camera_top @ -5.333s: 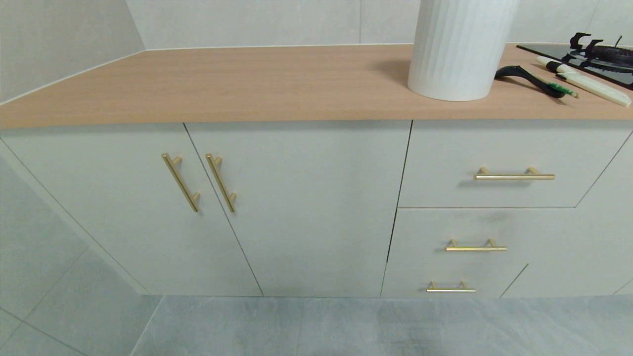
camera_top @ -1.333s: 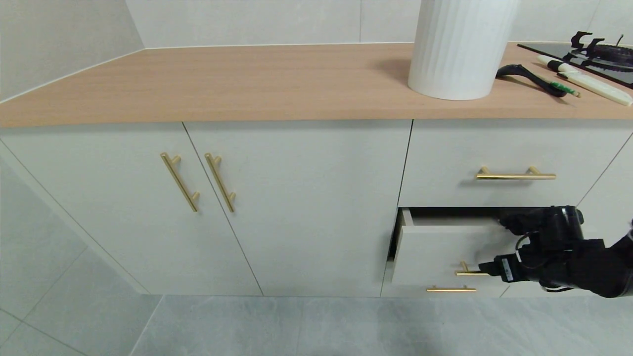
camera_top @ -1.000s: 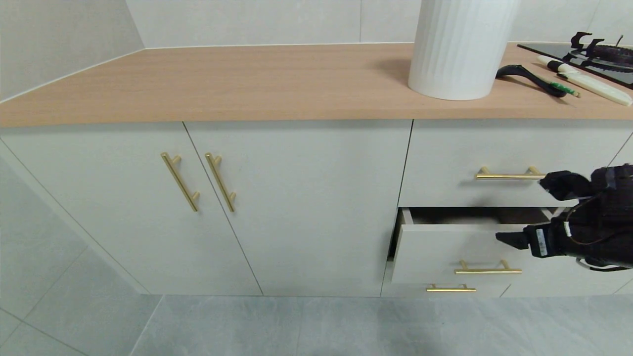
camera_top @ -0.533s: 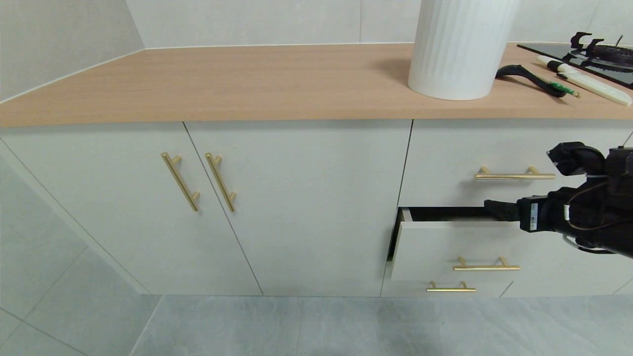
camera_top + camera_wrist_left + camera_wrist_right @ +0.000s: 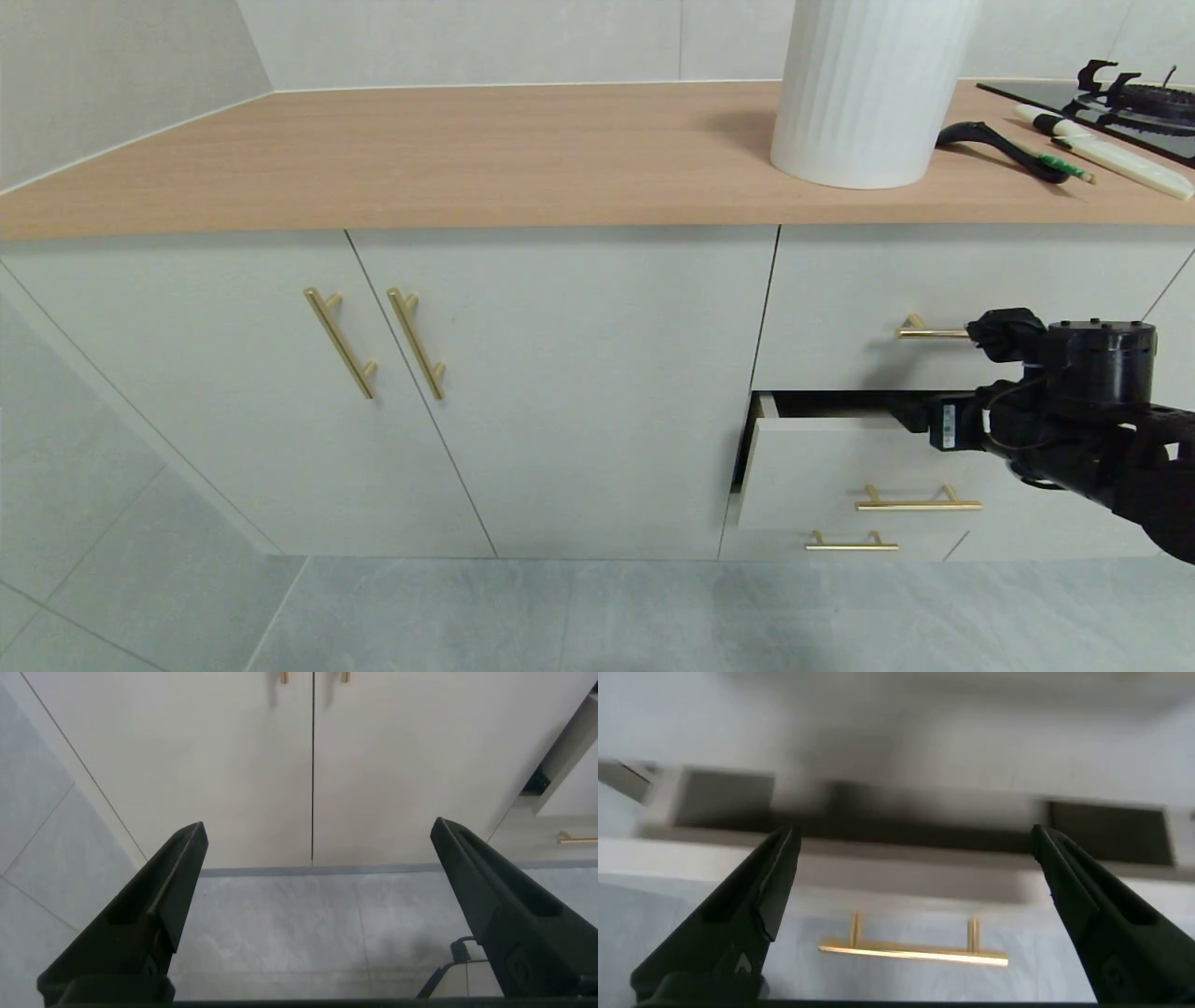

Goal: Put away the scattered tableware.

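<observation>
A kitchen cabinet run under a wooden worktop (image 5: pixel 467 159). The task looks to be in its early part: the middle drawer (image 5: pixel 840 467) stands partly pulled out, a dark gap showing above its front, and nothing of the tableware is put away yet.

The right gripper (image 5: pixel 962 373) hangs just in front of that gap, above the drawer's gold handle (image 5: pixel 918 505). Its fingers are spread wide and nothing is between them. The left gripper (image 5: pixel 318 840) is likewise spread and empty, low down, facing the cupboard doors (image 5: pixel 374 765).

The tableware lies on the worktop at the far right, well apart from both grippers, between a tall white ribbed container (image 5: pixel 868 93) and the hob (image 5: pixel 1120 103):
- a black-handled utensil (image 5: pixel 999 147), curved (its working end is too small to name)
- a thin green-tipped stick (image 5: pixel 1064 170), possibly a chopstick
- a long cream knife (image 5: pixel 1106 154) with a dark band

All three lie flat, close together, and remain to be lifted and lowered into the drawer.
</observation>
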